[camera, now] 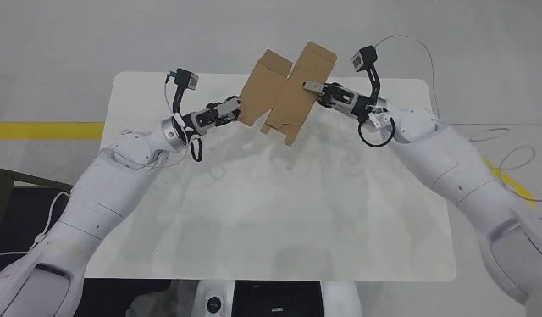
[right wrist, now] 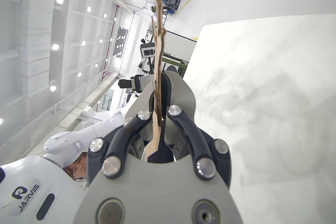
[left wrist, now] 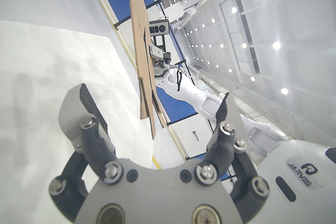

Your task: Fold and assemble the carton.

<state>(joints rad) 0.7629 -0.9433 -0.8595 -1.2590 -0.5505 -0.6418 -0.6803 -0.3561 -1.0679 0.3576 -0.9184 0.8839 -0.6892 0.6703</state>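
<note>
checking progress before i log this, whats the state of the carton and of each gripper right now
carton: flat, not yet opened into a box, held up off the table
right gripper: shut on the carton's edge
left gripper: open, near the carton's opposite edge, not gripping it
</note>
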